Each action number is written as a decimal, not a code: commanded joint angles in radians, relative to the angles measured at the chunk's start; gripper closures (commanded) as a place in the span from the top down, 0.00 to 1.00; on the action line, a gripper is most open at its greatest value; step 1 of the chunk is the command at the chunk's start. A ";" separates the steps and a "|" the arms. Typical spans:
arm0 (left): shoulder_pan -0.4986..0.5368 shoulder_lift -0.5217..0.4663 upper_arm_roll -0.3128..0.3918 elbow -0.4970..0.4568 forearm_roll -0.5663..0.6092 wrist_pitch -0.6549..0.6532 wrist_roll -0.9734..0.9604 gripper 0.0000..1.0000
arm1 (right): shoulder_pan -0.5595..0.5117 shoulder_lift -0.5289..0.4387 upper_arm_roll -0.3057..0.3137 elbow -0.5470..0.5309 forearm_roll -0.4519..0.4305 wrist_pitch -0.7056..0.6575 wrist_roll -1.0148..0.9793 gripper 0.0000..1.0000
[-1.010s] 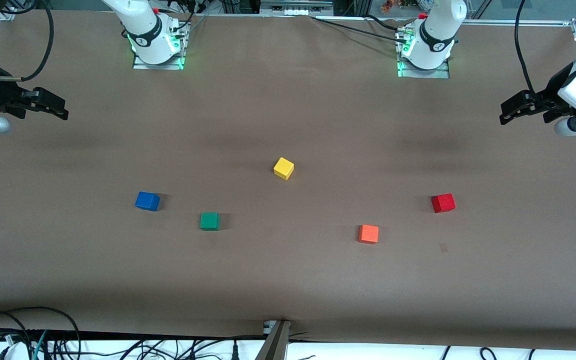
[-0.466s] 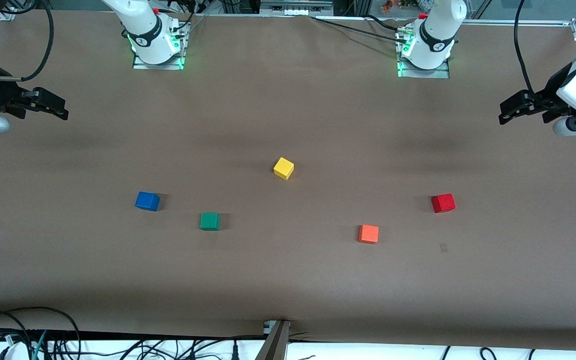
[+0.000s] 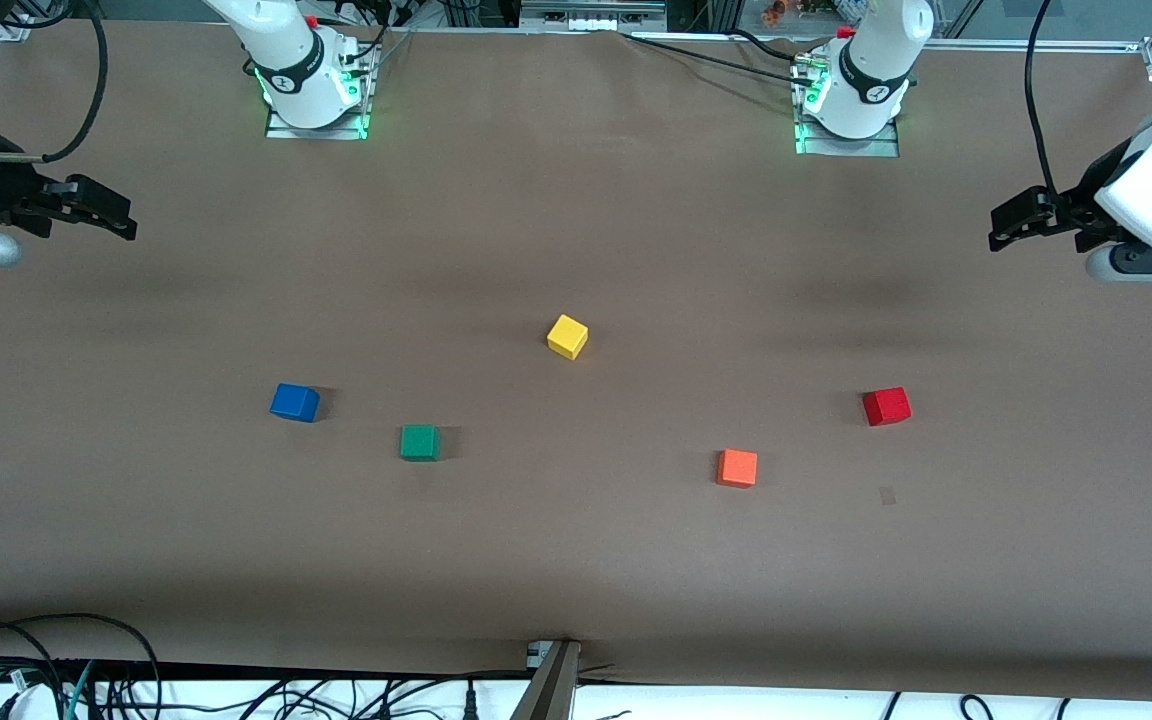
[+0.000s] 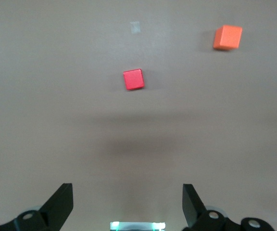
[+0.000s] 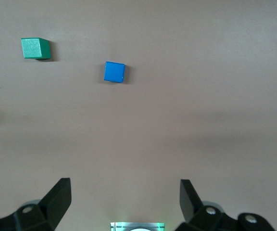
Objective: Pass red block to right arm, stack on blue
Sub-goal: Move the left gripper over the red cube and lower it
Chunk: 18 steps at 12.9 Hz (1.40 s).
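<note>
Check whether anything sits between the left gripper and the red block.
Nothing visible does. The left gripper, open, hangs over bare table at the left arm's end, and the red block stands alone. The orange block lies beside it, nearer the camera and off the path.

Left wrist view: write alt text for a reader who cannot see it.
The red block sits alone on the brown table, untouched, with the left hand open above the table. An orange cube lies apart from it.

Brown table (image 3: pixel 576 560) – cables (image 3: pixel 86 680) at edge
</note>
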 commanded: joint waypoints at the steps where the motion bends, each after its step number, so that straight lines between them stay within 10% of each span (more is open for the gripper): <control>1: -0.008 0.023 -0.005 0.042 0.001 -0.035 0.062 1.00 | -0.001 -0.002 0.002 0.012 0.011 -0.016 0.009 1.00; 12: 0.001 0.101 -0.005 0.048 0.003 -0.037 -0.061 1.00 | -0.001 -0.002 0.002 0.012 0.011 -0.015 0.009 1.00; 18: -0.003 0.107 -0.007 -0.180 0.004 0.201 -0.191 1.00 | -0.001 -0.002 0.001 0.012 0.011 -0.016 0.009 1.00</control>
